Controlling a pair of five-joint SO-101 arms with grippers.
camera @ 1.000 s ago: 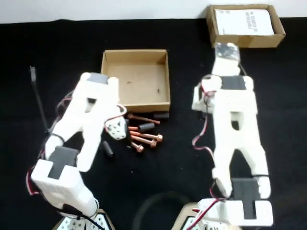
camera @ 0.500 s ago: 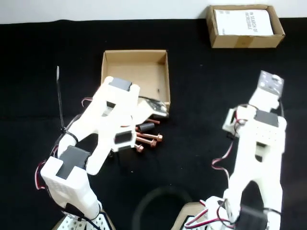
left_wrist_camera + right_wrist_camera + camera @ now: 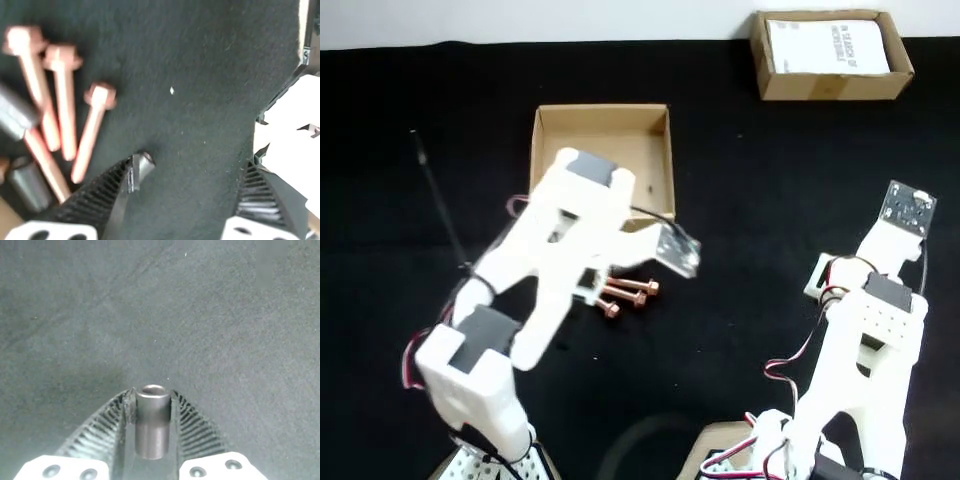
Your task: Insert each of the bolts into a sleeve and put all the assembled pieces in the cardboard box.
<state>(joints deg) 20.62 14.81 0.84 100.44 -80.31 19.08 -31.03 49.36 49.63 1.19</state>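
Early stage, probably the first bolt-and-sleeve pairing. The cardboard box [image 3: 535, 165] sits at the back of the black table [image 3: 740, 150], the left arm [image 3: 550, 260] is stretched forward over the pile just in front of it, and the right arm [image 3: 870, 340] is well off to the side. The left gripper [image 3: 197, 167] is spread wide and empty over bare cloth just beside the copper bolts [image 3: 64, 105], so next it likely has to shift over one bolt and close on its shank. The right gripper [image 3: 152, 396] is clamped on a dark sleeve [image 3: 151, 435] with the bore facing outward, and the bolt will need lining up with it.
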